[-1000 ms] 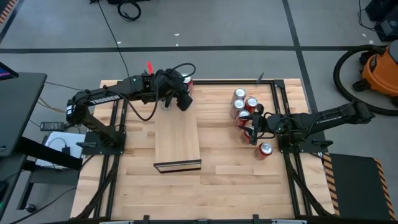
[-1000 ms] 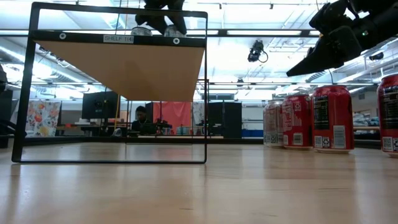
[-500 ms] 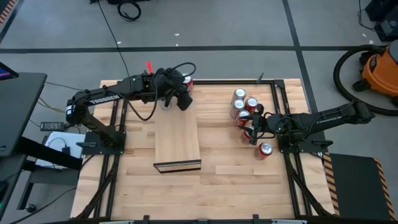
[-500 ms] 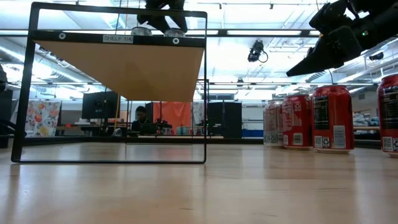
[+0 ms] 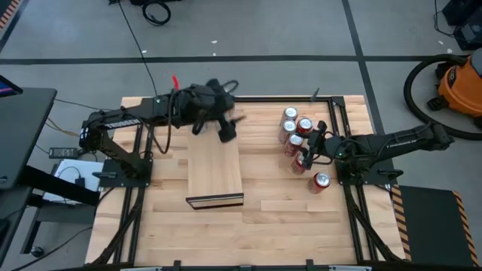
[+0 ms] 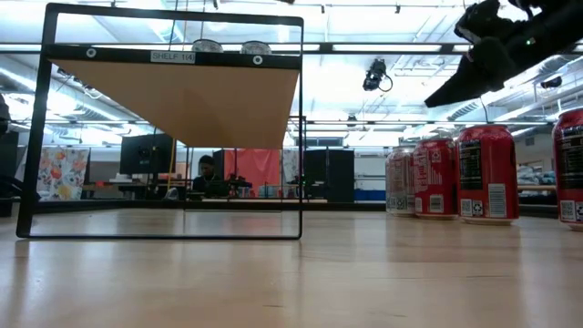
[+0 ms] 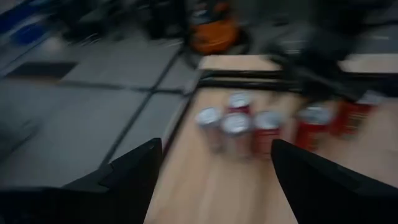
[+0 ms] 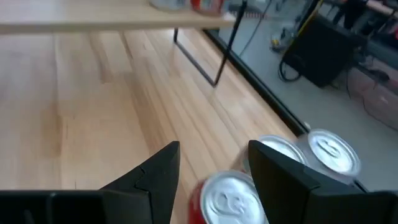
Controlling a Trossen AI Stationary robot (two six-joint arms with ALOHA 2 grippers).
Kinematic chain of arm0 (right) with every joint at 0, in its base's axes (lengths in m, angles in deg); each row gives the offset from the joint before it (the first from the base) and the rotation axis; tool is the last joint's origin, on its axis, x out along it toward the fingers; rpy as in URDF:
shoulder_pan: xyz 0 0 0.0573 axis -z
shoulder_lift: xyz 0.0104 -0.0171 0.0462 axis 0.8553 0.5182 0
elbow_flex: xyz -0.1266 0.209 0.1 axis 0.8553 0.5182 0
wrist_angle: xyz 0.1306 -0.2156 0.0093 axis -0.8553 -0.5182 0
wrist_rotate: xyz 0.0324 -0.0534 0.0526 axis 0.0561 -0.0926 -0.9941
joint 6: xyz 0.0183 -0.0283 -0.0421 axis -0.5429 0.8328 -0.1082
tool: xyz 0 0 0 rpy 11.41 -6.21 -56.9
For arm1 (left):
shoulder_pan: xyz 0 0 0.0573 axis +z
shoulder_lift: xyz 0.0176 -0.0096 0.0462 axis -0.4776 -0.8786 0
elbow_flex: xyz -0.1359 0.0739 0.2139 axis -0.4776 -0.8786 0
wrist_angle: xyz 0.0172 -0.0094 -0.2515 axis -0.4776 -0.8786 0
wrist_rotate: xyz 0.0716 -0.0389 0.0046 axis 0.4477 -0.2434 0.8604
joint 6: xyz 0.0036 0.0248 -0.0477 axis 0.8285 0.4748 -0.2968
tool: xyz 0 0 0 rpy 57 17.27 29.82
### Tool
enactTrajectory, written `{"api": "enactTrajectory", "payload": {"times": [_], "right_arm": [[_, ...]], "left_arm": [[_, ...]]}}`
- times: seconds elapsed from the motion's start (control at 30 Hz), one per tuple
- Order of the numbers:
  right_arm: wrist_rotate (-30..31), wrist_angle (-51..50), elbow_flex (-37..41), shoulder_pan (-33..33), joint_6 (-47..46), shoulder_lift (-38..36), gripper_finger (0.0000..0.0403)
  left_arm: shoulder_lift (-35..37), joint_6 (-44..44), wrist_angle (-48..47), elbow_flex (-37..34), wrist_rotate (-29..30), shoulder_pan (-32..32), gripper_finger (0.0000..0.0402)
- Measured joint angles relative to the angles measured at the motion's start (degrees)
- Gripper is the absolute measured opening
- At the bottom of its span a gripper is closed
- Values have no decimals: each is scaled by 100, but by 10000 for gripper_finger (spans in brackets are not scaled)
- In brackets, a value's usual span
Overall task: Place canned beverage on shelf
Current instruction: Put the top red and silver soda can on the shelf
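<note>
Fingers (image 8: 155, 174) on the right gripper (image 5: 307, 150) are spread apart with nothing between them, same story for the left gripper (image 5: 227, 132), wide open and empty.

Counting cans: nearest on the right side of the table (image 5: 286, 218) is one lone can (image 5: 321, 181) sitting apart from the others. Just past it is the bunch of red and silver cans (image 5: 296, 128). I get four tops for sure, and the right gripper hangs over the near end of the bunch, so there might be one more under it, can't really tell.

One shelf (image 5: 215, 165), a pale slab on a thin black frame (image 6: 302, 128), raised off the table, left of the bunch. It has two shelf cans (image 6: 231, 46) on it, side by side at its far end. The left gripper is up over that far end, just clear of them.
</note>
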Motion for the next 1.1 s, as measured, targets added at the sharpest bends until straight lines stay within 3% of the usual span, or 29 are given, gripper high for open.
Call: {"api": "enactTrajectory", "payload": {"times": [0.23,0.4,0.6,0.83,0.97,1.1], "right_arm": [[-135,-355,-418,-97,-174,369,200],[44,-620,-906,121,11,819,204],[-389,-687,-1459,763,625,1479,232],[-498,-1726,-2206,1615,-313,2333,289],[-407,-1795,-2529,2173,-550,2692,313],[-751,-1549,-2720,2856,-418,2999,326]], "left_arm": [[-17,715,460,-1000,-129,-472,305],[93,906,593,-1043,-120,-801,286],[119,860,552,-1045,-118,-1032,273],[121,635,577,-1045,527,-1195,272],[196,564,595,-1045,811,-1249,272],[251,409,495,-1047,821,-1280,272]]}}
